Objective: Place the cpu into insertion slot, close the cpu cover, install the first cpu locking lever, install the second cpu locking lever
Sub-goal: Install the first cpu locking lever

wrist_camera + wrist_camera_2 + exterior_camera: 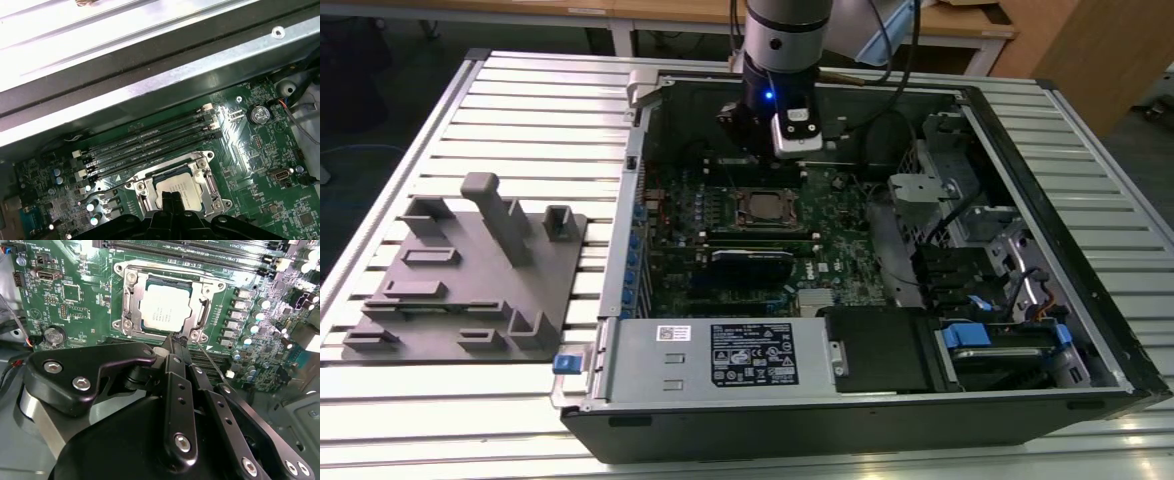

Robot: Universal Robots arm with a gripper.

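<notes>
In the exterior view the arm stands upright inside the open steel computer case (1067,230), its claw (747,148) over the green motherboard (841,250), with the insertion slot (767,207) near it. A grey moulded fixture (467,270) lies well apart. In the second wrist view the black fingers (179,390) are pressed together, tips at the edge of the silvery cpu cover (131,300), which frames the seated matte cpu (161,310). In the first wrist view, 4 long memory slots (150,145) run just beyond the cover.
</notes>
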